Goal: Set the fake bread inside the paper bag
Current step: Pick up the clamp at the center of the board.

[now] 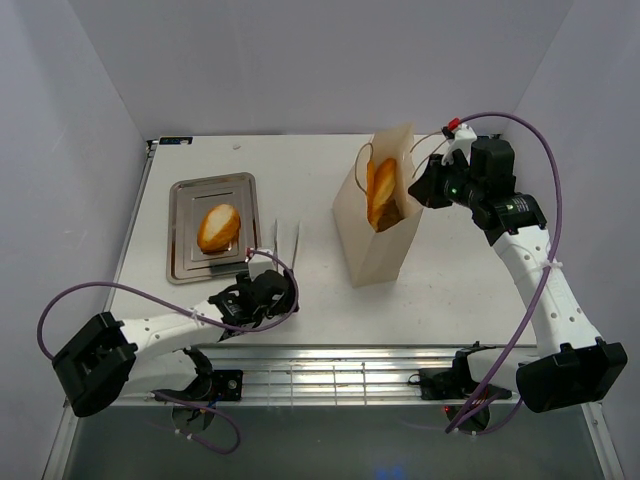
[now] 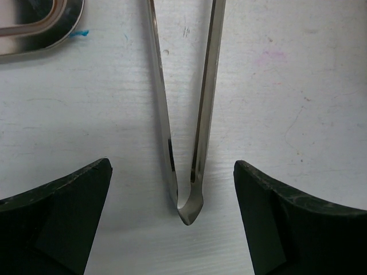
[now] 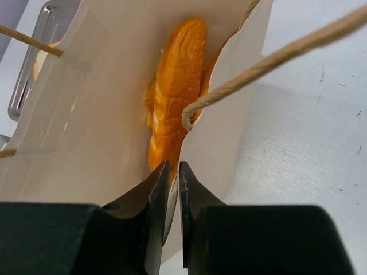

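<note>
A baguette (image 1: 381, 193) stands in the paper bag (image 1: 372, 250), while one oval roll (image 1: 219, 228) lies on the steel tray (image 1: 180, 262).

Tight at the paper bag (image 3: 97, 126) mouth: the baguette (image 3: 175, 86) leans along the 3 o'clock wall, the right gripper (image 3: 174, 167) pinches that same rim, and a cord handle (image 3: 269, 61) runs taut alongside. There's room inside toward 9 o'clock. Open worktop (image 1: 310, 180) between bag and tray (image 1: 176, 240), but the tongs (image 2: 206, 91) lie there, straddled by the left gripper (image 2: 172, 165) with its fingers spread.
</note>
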Robot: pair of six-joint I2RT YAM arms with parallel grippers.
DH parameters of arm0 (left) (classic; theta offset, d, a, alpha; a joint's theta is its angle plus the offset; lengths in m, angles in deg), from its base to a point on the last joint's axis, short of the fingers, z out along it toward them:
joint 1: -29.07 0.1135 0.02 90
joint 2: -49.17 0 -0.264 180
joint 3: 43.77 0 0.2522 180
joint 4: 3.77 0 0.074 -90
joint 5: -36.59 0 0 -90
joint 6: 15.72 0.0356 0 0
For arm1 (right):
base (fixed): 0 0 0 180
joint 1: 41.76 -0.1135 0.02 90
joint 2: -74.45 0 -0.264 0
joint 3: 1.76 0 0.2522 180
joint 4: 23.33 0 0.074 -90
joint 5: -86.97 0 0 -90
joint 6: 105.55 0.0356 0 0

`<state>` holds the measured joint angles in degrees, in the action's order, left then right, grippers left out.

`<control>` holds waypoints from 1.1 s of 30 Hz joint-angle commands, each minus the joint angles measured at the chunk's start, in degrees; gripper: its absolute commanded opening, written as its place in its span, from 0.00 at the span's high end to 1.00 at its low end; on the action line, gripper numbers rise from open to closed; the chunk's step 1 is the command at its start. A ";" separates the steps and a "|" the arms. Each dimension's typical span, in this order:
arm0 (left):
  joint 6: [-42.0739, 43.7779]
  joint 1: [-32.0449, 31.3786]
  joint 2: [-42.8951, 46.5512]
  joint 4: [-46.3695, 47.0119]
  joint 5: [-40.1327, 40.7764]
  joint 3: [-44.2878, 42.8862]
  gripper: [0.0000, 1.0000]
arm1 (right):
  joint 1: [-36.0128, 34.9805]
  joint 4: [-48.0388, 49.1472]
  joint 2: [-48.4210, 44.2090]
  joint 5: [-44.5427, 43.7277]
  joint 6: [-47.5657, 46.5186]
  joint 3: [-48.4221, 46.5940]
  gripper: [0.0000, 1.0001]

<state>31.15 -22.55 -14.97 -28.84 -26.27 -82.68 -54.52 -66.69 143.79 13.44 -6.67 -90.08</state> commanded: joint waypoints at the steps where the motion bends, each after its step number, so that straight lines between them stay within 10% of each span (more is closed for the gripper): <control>1: -1.08 -0.33 -2.56 4.28 -1.12 1.33 0.02 | 0.27 2.53 -1.23 1.11 0.61 0.82 0.82; 16: -4.33 -0.77 -16.28 9.73 -2.96 -0.87 0.43 | 0.27 2.18 -1.05 1.11 0.43 -0.14 0.82; 33: -2.30 -0.15 -4.26 5.43 -6.04 -6.32 0.63 | 0.27 2.01 -1.58 1.02 0.43 0.03 0.82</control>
<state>28.39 -23.01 -23.27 -21.57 -31.58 -86.07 -54.52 -66.45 143.70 13.68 -6.54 -89.60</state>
